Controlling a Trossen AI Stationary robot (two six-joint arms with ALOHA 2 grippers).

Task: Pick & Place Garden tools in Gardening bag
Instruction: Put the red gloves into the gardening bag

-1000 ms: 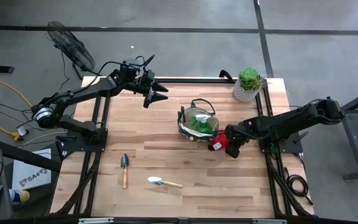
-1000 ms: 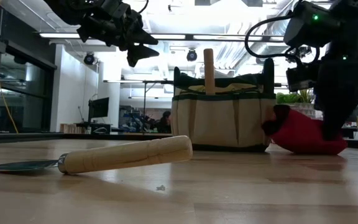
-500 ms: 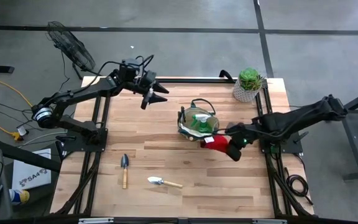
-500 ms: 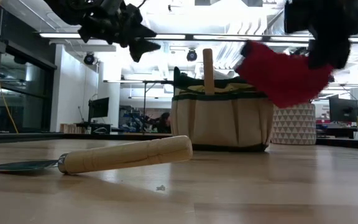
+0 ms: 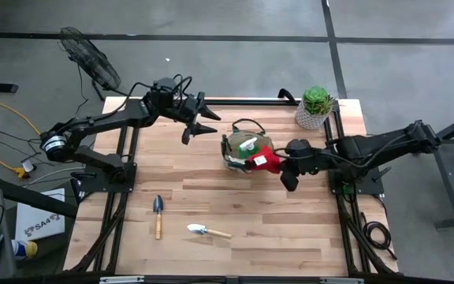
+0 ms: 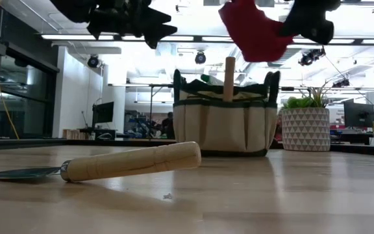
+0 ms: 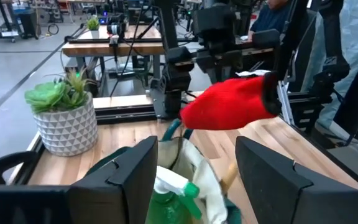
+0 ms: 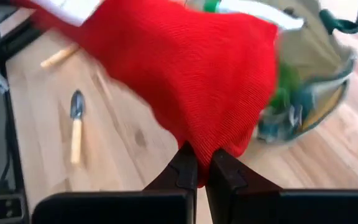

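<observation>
The gardening bag (image 5: pixel 241 148) stands upright mid-table, a tan tote with dark trim; a green spray bottle (image 7: pixel 174 198) and a wooden handle (image 6: pixel 228 77) stick out of it. My right gripper (image 8: pixel 199 160) is shut on the red knitted item (image 5: pixel 265 160), which hangs in the air over the bag's right rim (image 6: pixel 252 29). My left gripper (image 5: pixel 203 126) hovers open above the table to the bag's far left, its fingers (image 7: pixel 135 168) empty. Two wooden-handled trowels (image 5: pixel 158 214) (image 5: pixel 208 231) lie flat near the front edge. My right gripper pinches the red item's edge (image 8: pixel 197 144) between its two fingers. The fingers come slanting down from the table's right side. The red item is lifted clear and reaches out from the fingers toward the bag, above its rim (image 7: pixel 229 104).
A green succulent in a pale patterned pot (image 5: pixel 315 106) stands at the far right corner. The nearer trowel's handle (image 6: pixel 132 161) lies across the low view's foreground. Bare wood stretches between the bag and the trowels.
My right gripper has risen from the table beside the bag, carrying the red item up and toward the table's left, until it hangs over the bag's right rim. My left gripper has drifted slightly toward the bag and rolled a little, staying open.
</observation>
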